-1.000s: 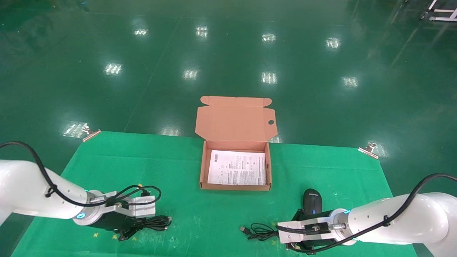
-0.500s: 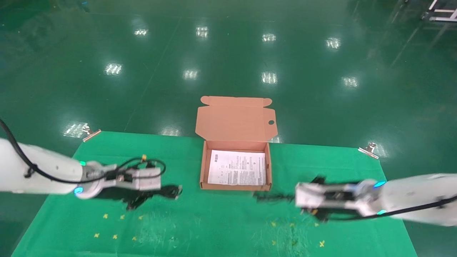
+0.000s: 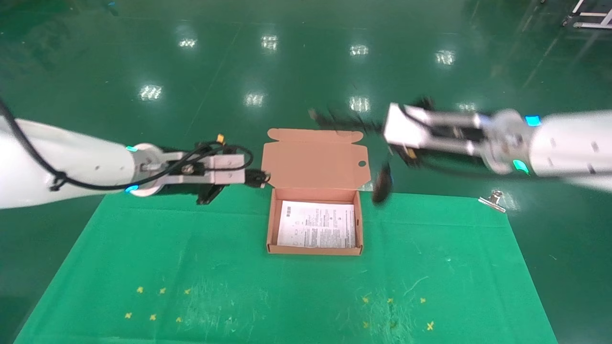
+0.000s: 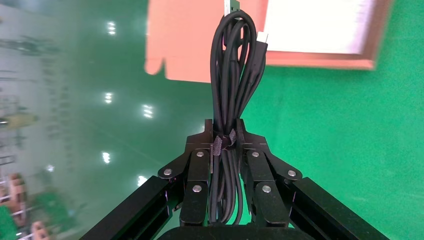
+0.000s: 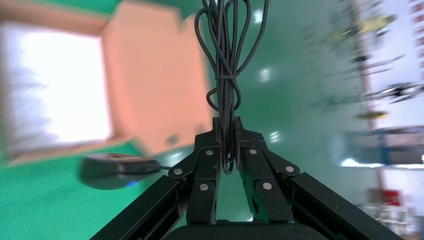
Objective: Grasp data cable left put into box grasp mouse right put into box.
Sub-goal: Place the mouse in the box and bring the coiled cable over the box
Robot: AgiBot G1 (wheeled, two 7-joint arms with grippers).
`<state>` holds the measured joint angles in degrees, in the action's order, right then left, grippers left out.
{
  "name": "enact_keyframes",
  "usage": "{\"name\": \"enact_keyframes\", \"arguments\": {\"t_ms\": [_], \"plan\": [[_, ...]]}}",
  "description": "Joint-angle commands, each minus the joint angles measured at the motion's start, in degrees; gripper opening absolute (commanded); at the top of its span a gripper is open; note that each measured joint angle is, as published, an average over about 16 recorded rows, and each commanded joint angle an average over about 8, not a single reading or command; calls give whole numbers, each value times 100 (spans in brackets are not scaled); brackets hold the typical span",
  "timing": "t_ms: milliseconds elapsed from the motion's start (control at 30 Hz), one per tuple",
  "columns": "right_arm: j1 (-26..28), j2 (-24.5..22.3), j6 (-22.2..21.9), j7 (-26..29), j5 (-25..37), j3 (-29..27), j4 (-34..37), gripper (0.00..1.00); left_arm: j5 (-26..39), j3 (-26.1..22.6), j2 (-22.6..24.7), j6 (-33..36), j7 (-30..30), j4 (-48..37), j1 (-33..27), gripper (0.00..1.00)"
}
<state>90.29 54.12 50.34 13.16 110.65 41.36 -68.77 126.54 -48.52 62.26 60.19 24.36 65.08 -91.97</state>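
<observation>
Both tools risen — data cable (image 4: 235, 75) | mouse (image 3: 381, 184) dangling beside box (image 3: 271, 224) edge

head: high, looking down | wrists: close, along jaws | shared: box (image 3: 315, 224), seemingly

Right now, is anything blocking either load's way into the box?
Nothing visible. The box lies open, only a white sheet inside. Left gripper holds the data cable; the mouse dangles beside the raised lid.

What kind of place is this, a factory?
Probably a factory hall or test floor: a glossy green floor mirrors rows of ceiling lights, and a green cloth is clipped over a work table holding a cardboard box for packing.
</observation>
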Motion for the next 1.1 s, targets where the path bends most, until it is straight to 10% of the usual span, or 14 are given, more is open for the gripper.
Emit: {"name": "enact_keyframes", "arguments": {"t_ms": [33,500,1100], "plan": [[197,212,-122,-51,6,-40,105,0,175,-3,114,-89,85,-6,-98,0],[915,1419,-594,-1361,-497,-71,1823,0,448,112,726,-571,131,-911,-736,0],[691,1560,-583,-1648,-760,-85,2156,0,522,43,315,-181,245,-477,-515,0]]}}
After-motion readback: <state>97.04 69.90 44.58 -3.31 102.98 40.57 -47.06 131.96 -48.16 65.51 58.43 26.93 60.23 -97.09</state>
